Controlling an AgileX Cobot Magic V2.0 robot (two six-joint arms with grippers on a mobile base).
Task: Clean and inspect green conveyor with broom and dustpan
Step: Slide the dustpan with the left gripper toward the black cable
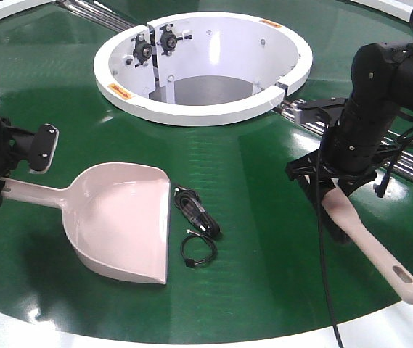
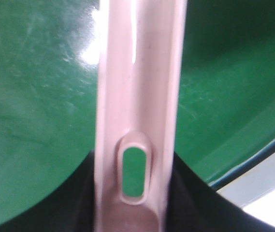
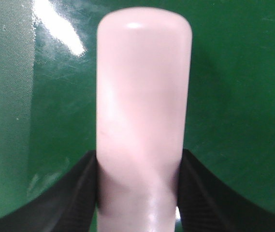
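Over the green conveyor [image 1: 264, 167], a glossy dark belt with the white ring-shaped opening [image 1: 202, 109] at the far centre, a white rim [image 1: 191, 339] along the near edge and silver rollers [image 1: 101, 14] at the far left.

At the near left, holding the dustpan [image 1: 123, 217] with the left gripper [image 2: 135, 159]: narrow, pressed against both sides of the long handle at its slotted end. Lying flat on the belt, with the handle pointing left and the flat front edge turned to the right.

Just beside this front edge, two black cable pieces on the belt: a longer bundle [image 1: 195, 210] and, nearer, a small loop [image 1: 197, 250]. Both outside the scoop.

At the right, gripping the broom [image 1: 369, 246] with the right gripper [image 3: 138, 166]: closed narrow on both sides of the beige body near the head end, with the rounded tip sticking out past the fingers [image 3: 79, 193]. Handle end with the slotted hole pointing to the near right, close to the white rim. Dark bristles below the gripper, facing down to the belt; not possible to tell if touching it. Well apart from the dustpan, with the cable pieces between.
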